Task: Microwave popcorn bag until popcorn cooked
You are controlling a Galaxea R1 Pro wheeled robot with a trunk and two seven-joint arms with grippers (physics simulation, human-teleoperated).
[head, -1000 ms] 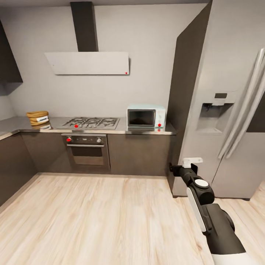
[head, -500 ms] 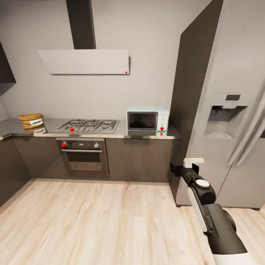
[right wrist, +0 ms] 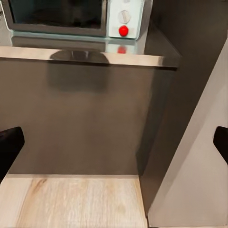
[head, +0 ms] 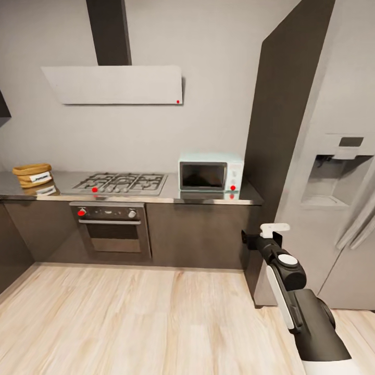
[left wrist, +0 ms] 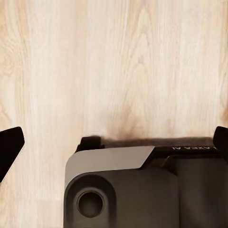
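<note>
The popcorn bag (head: pixel 32 175), tan with a white label, stands at the far left of the grey countertop (head: pixel 167 196). The pale mint microwave (head: pixel 211 173) sits at the countertop's right end with its door closed; its lower front and red knob also show in the right wrist view (right wrist: pixel 71 16). My right arm hangs low at the right, well short of the cabinets, and my right gripper (right wrist: pixel 115 145) is open with nothing between its fingers. My left gripper (left wrist: pixel 114 142) is open too, pointing down at the wooden floor above my dark base (left wrist: pixel 142 190).
A steel gas hob (head: pixel 120 183) with a built-in oven (head: pixel 110 229) below lies between bag and microwave, under a range hood (head: pixel 114 84). A tall dark panel (head: pixel 284 130) and a grey fridge (head: pixel 333 187) rise close on the right. Wooden floor (head: pixel 130 317) stretches before the cabinets.
The whole head view has shifted: the camera has moved nearer the counter, so the bag sits closer to the picture's left edge. Nothing on the counter has moved.
</note>
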